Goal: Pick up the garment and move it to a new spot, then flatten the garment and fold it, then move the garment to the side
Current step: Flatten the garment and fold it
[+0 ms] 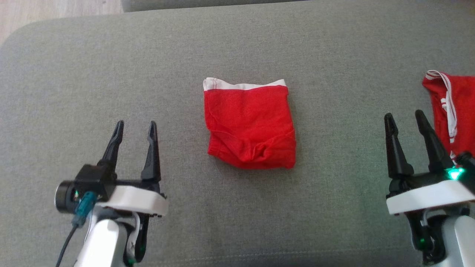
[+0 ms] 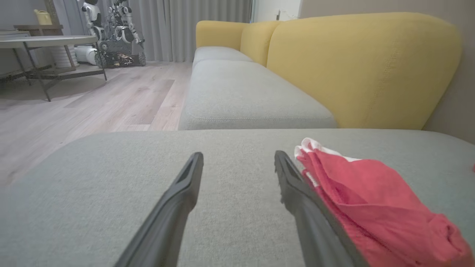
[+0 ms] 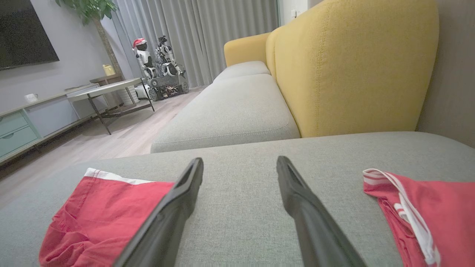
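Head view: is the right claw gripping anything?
No, the right claw stands open and empty, apart from the striped red garment beside it.

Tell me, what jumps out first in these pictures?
A bright red folded cloth lies in the middle of the gray cushion. Striped red shorts lie far to the right, beside the open right pincer. The left pincer stands open at the lower left.

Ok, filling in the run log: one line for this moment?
left end effector: open, empty | right end effector: open, empty | striped red shorts: on cushion, far right | folded red garment: centre
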